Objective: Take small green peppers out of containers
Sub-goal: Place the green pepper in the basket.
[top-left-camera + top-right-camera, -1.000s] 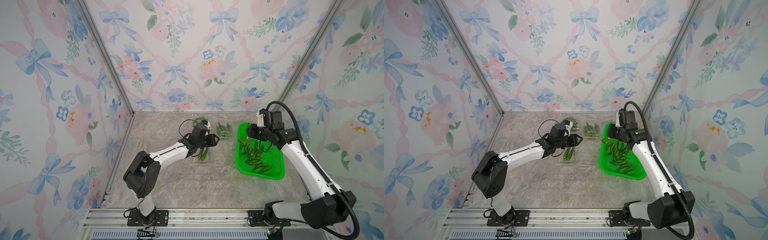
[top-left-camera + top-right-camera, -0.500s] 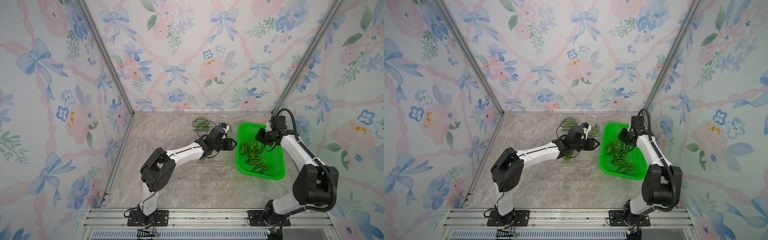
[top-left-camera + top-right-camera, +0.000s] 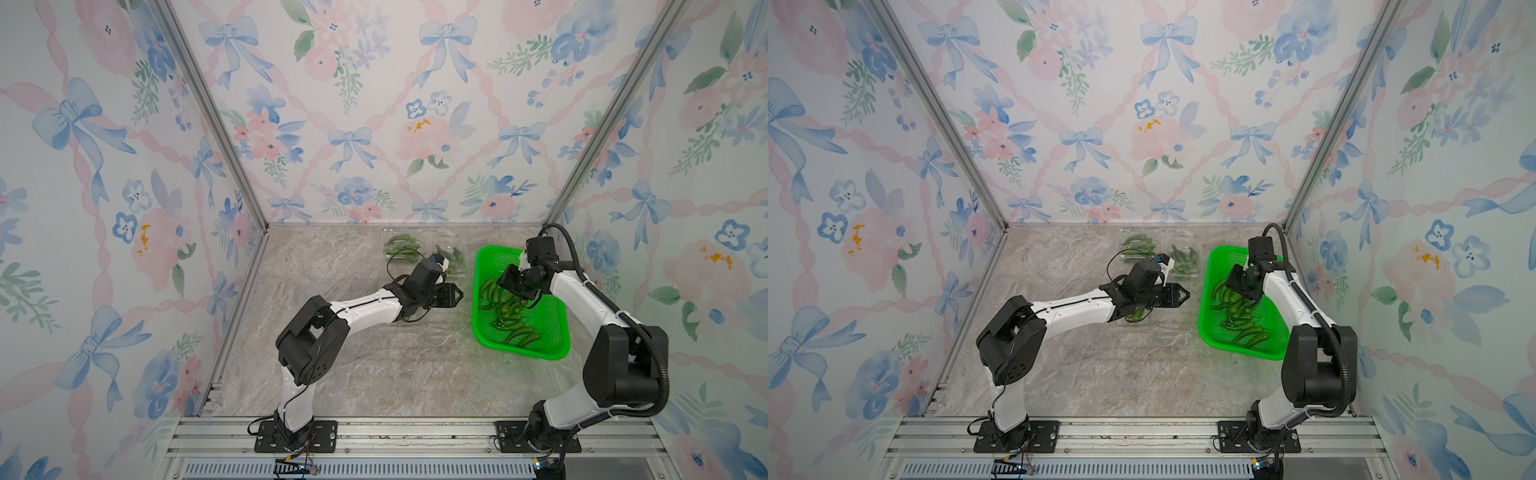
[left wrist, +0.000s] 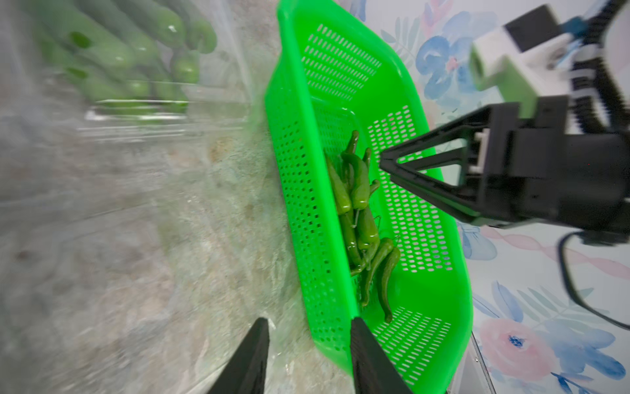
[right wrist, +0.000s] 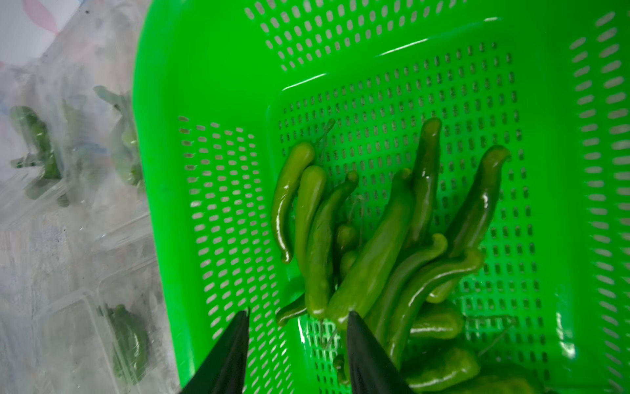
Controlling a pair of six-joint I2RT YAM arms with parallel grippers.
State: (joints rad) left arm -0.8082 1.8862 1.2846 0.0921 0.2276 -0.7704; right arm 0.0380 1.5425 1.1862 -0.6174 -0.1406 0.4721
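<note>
About a dozen small green peppers (image 3: 505, 311) lie in one green perforated basket (image 3: 548, 332), right of centre. Three clear containers (image 5: 68, 327) left of it on the surface (image 3: 374, 365) hold more. Left fingers (image 4: 250, 358) and right fingers (image 5: 228, 358) stand apart, empty.

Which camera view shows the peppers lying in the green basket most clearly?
The right wrist view: the peppers lie close and sharp in the green basket, each one separable. The left wrist view shows them smaller, farther away. Both top views show only a small dark pile.
</note>
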